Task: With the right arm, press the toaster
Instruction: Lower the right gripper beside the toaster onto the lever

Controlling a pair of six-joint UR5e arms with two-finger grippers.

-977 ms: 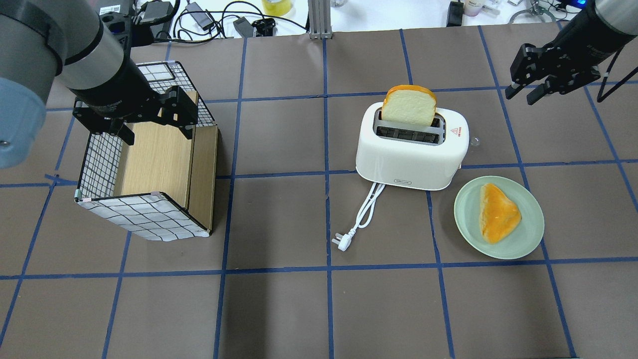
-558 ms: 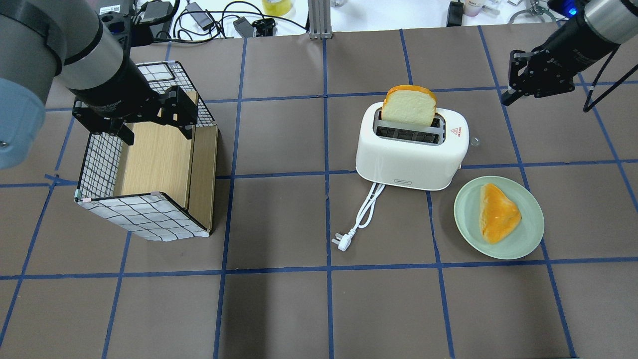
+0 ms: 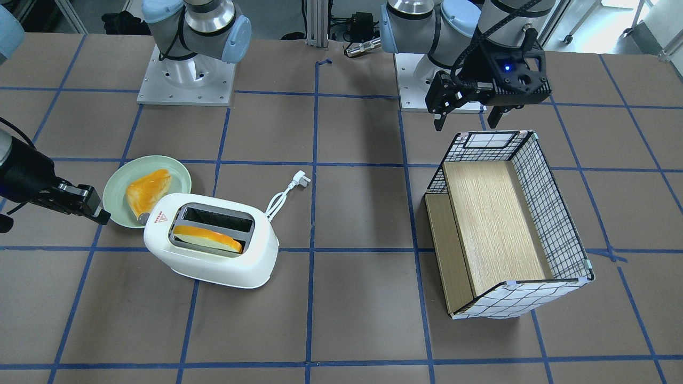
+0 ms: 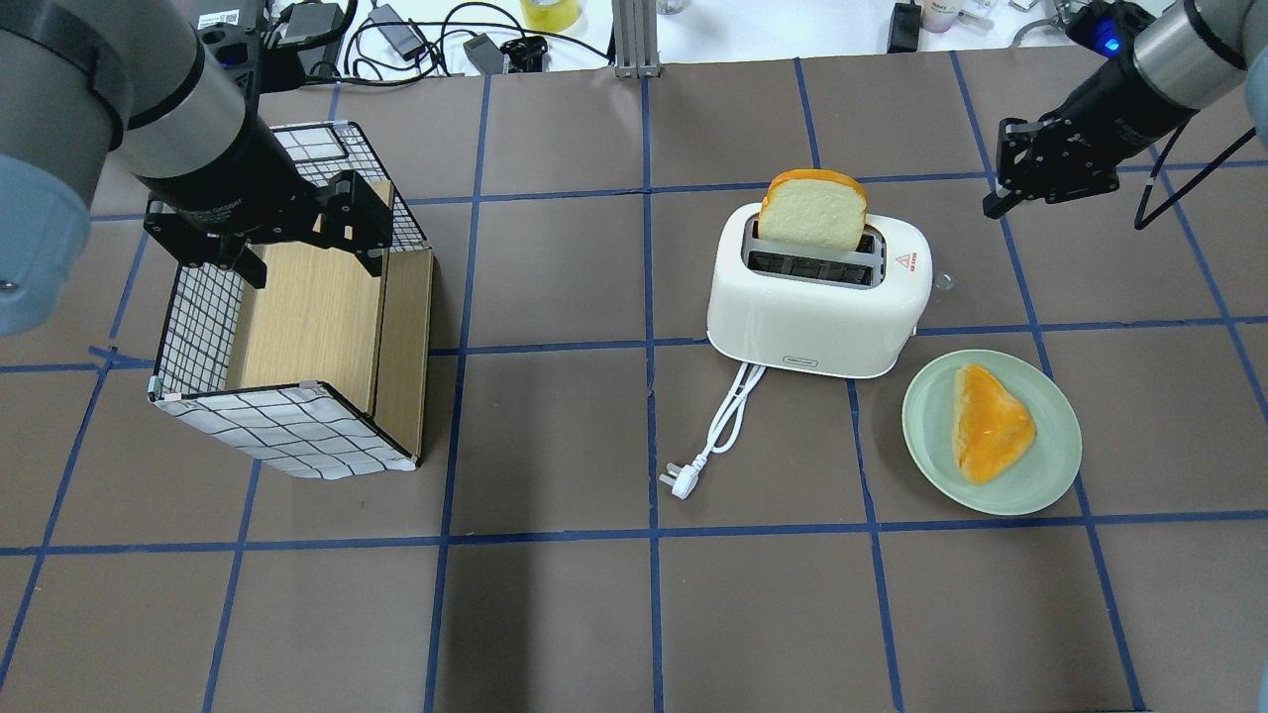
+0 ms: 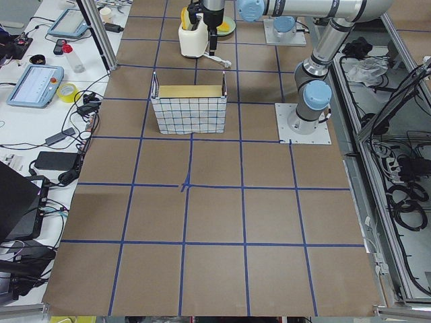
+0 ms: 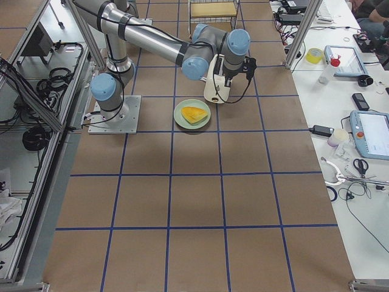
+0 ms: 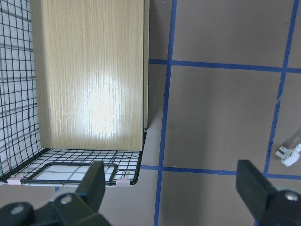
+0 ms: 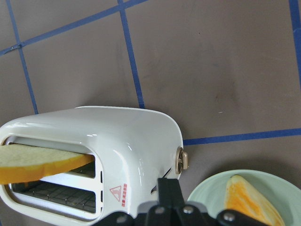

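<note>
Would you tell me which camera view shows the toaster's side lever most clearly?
The right wrist-mounted view: the lever sits close and unobstructed on the end wall of the toaster. The overhead view shows only a small knob past the toaster's end, the front-facing view barely a glimpse, and the side views are too distant.

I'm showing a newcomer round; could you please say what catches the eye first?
To the robot's right, a white toaster has a bread slice standing out of one slot. The right hand hovers off its lever end, not touching; a green plate of bread lies beside it.
</note>
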